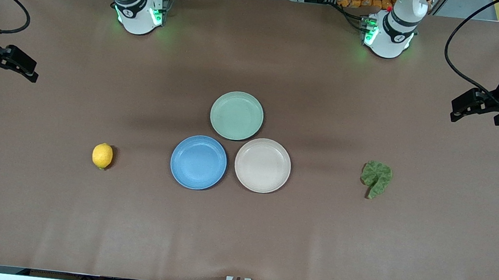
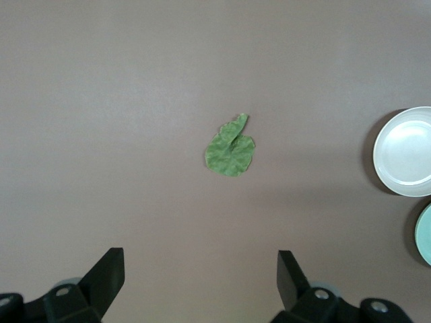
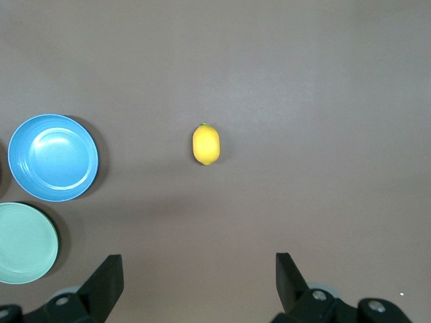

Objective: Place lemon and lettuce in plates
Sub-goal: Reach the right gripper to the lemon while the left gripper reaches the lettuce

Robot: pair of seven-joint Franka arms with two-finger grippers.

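- Two items lie on the brown table [image 1: 240, 232], neither plated: the lemon [image 1: 102, 155] toward the right arm's end, the lettuce [image 1: 376, 177] toward the left arm's end.
- Between them sit the blue plate [image 1: 198, 162] and beige plate [image 1: 262, 165], a small gap apart; a pale green plate [image 1: 236, 115] lies farther from the front camera.
- Best approach, I judge: descend straight over each item, pinching the flat leaf low.
- Right gripper [image 3: 195, 286] and left gripper [image 2: 201, 279] hover high at the table's ends, jaws wide, empty.
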